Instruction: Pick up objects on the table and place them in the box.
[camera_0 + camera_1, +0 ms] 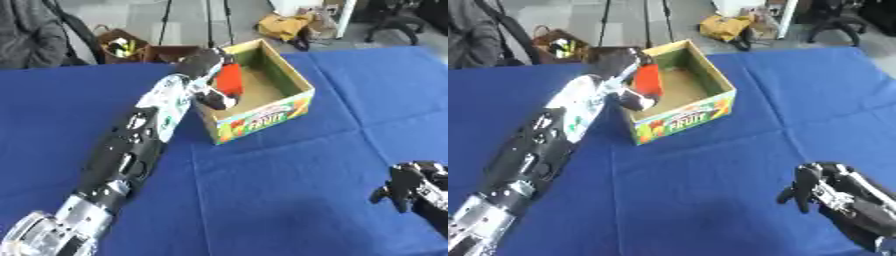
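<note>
An open cardboard box (262, 116) with fruit print on its front stands on the blue table, upper middle. My left arm stretches from the lower left up to the box's near-left wall. My left hand (210, 65) is over that wall, curled round a red-orange block (230, 79) that hangs just inside the box opening. My right hand (820, 187) hovers over the right edge of the table, fingers curled, nothing in it.
Blue cloth (289, 200) covers the whole table. Beyond the far edge sit a basket (118, 45) of items, tripod legs, a yellow bag (282, 25) and a seated person at the top left.
</note>
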